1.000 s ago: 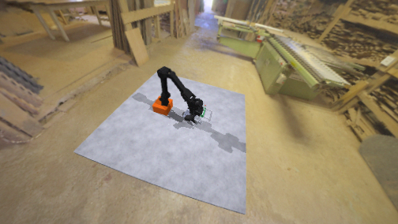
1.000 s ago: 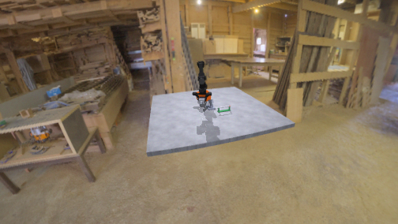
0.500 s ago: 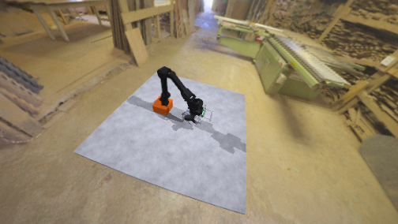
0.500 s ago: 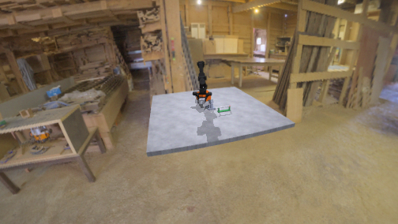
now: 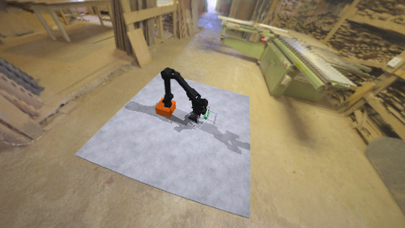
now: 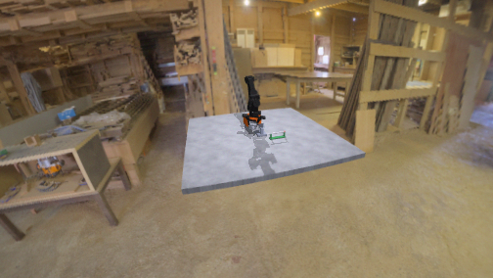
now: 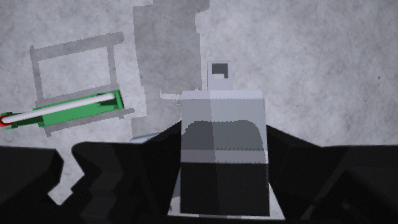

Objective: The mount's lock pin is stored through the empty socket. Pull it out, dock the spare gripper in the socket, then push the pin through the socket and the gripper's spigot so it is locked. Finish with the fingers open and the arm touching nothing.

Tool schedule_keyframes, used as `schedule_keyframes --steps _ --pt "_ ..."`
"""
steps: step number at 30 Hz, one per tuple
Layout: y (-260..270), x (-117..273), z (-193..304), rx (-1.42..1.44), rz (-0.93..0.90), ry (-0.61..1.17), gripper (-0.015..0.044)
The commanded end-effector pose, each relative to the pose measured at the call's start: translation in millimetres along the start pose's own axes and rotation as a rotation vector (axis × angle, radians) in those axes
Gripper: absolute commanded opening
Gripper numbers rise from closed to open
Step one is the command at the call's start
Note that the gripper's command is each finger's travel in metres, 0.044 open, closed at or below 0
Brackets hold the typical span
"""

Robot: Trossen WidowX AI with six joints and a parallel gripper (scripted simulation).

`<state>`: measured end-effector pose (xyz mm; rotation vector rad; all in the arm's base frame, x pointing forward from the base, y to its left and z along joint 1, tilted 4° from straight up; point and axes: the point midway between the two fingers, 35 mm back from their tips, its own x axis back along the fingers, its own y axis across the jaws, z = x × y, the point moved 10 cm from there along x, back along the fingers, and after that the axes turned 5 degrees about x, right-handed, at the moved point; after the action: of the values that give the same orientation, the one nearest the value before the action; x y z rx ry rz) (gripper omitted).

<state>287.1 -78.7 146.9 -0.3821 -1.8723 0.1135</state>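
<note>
My gripper (image 5: 194, 119) (image 6: 260, 128) (image 7: 217, 122) is shut on the spare gripper, a pale grey and black block (image 7: 240, 107) held between the fingers. Its narrow spigot (image 7: 219, 85), with a square hole, points away from my fingers in the wrist view. A green frame (image 5: 206, 115) (image 6: 277, 137) (image 7: 67, 116) stands beside the held block, at the left in the wrist view and apart from it. A white rod (image 7: 75, 104) with a red end (image 7: 4, 120) runs along the green frame. I cannot tell the socket or how the rod sits in it.
The arm's orange base (image 5: 165, 109) stands on the grey mat (image 5: 161, 156) (image 6: 220, 168). A pale blue-grey sliver (image 7: 145, 137) shows beside my left finger in the wrist view, mostly hidden. Shadows of the arm and the green frame fall on the mat.
</note>
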Motion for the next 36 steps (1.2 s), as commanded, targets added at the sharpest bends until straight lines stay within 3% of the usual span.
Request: schedule_keyframes --steps 1,36 --pt "8 5 -1 0.073 0.031 0.020 0.0000" --pt "64 21 35 0.613 0.255 0.357 0.0000"
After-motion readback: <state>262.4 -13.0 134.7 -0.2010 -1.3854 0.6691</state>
